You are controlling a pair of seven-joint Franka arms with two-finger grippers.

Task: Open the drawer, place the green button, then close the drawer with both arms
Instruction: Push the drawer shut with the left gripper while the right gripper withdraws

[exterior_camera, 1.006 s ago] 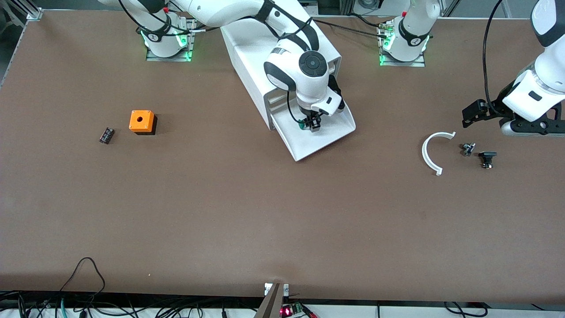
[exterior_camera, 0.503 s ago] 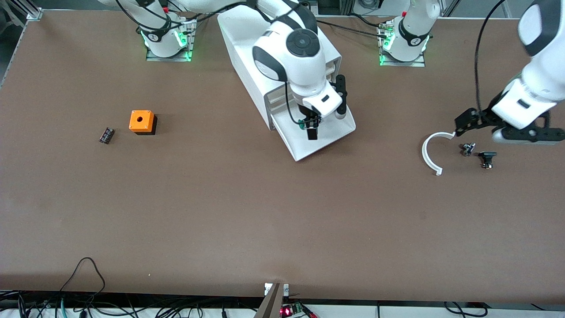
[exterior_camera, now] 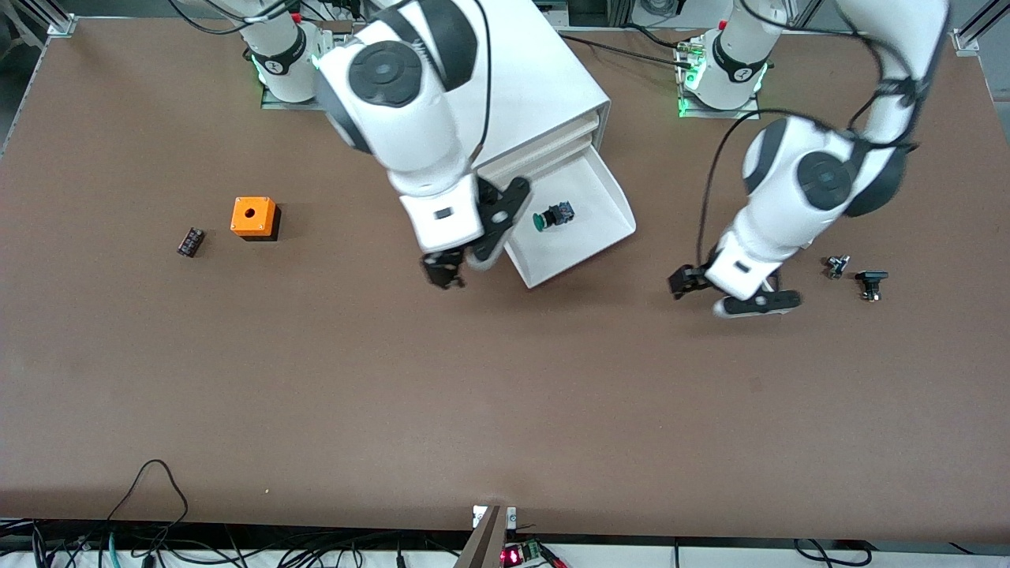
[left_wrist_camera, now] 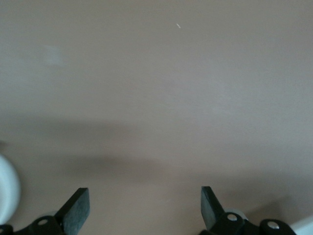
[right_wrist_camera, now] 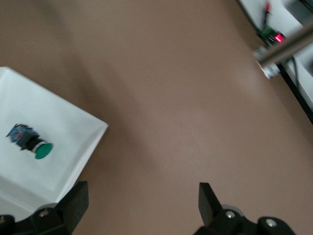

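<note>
- Since the button (exterior_camera: 552,215) lies on its side in the open drawer (exterior_camera: 593,207), I think the push to shut it comes next.
- The right gripper (exterior_camera: 443,274) hangs over bare counter (exterior_camera: 473,394) just off the drawer's front corner. The front lip is at about two o'clock from it.
- The left gripper (exterior_camera: 682,282) is over bare counter too, farther off. The lip is at about ten o'clock from it.
- Both sets of fingers are spread wide and hold nothing.
- The drawer would slide in toward eleven o'clock, into the cabinet (exterior_camera: 544,95), so the right gripper is the nearer one to push.
- The drawer is a smooth, white, shallow tray with a sloped lip – likely slippery. The button has a round green cap on a dark, boxy body.
</note>
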